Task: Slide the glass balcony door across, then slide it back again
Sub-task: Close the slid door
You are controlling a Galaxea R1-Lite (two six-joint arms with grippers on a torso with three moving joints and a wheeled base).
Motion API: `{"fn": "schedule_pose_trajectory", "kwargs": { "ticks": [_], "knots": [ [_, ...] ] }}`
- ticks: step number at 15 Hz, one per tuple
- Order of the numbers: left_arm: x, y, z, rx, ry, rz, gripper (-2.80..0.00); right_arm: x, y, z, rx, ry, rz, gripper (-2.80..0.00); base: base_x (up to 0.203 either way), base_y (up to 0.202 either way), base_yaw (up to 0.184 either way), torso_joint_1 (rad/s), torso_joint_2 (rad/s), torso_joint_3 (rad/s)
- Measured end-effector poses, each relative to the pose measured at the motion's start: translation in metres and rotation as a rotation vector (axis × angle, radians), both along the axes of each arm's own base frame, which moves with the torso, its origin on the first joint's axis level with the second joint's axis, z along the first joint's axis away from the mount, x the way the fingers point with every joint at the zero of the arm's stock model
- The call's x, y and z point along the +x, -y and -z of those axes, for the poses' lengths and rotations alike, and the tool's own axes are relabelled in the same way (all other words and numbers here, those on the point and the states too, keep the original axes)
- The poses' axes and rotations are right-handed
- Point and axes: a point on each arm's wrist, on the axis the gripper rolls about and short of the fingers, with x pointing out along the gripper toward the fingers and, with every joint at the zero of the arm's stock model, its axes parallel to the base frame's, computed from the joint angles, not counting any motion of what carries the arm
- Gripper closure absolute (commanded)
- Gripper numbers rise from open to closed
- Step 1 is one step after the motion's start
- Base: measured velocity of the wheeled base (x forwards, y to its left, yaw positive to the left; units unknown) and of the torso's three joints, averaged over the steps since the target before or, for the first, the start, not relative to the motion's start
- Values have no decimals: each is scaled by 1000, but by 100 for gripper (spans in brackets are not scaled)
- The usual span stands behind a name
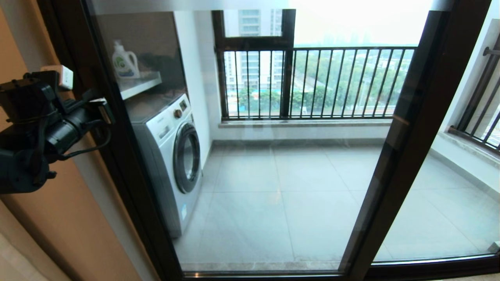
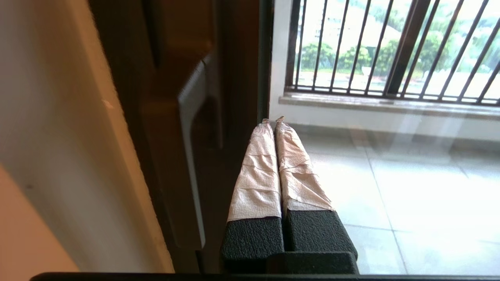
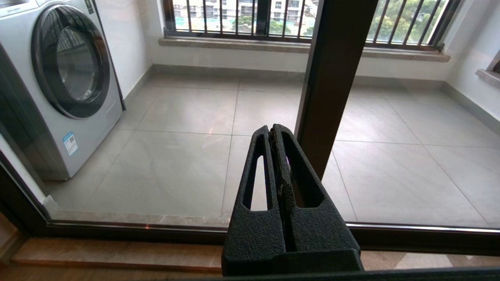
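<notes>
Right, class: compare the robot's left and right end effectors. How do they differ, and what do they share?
The left end effector has fingers wrapped in pale tape; the right end effector has bare black slotted fingers. The left is raised beside the dark brown metal-framed glass balcony door's slim handle; the right sits low, pointing at the glass. Both are shut, holding nothing.

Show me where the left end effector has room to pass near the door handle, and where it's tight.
Free: in front of the clear pane of the glass balcony door, between its two dark uprights.

Crowded: the shut left end effector sits close beside the handle, with the frame upright and the tan wall hemming that side. The right end effector hangs low by the other upright.
</notes>
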Motion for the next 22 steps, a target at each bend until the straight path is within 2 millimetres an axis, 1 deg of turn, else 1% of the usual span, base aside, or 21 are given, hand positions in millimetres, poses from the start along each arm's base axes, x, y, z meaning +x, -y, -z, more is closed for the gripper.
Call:
{"fn": "schedule_pose_trajectory", "kwargs": {
  "ticks": [3,5,7,9,11,13,17,20,22],
  "knots": [
    [-17,-3,-13,-16,35,6,0,0,0,0,0,0,0,0,0,0,0,0,0,0],
    [-32,-8,-13,-14,24,12,0,0,0,0,0,0,1,0,0,0,0,0,0,0],
    [-45,-23,-8,-12,7,-8,0,0,0,0,0,0,0,0,0,0,0,0,0,0],
    [-51,-40,-1,-13,-20,-24,0,0,0,0,0,0,0,0,0,0,0,0,0,0],
    [-48,-52,8,-20,-49,-46,0,0,0,0,0,0,1,0,0,0,0,0,0,0],
    [-41,-60,20,-29,-82,-58,0,0,0,0,0,0,0,0,0,0,0,0,0,0],
    [-17,-68,35,-32,-114,-27,0,0,0,0,0,0,0,0,0,0,0,0,0,0],
    [3,-75,41,-13,-75,-26,0,0,0,0,0,0,0,0,0,0,0,0,0,0],
    [13,-74,45,33,-26,-19,0,0,0,0,0,0,1,0,0,0,0,0,0,0]
  ]
}}
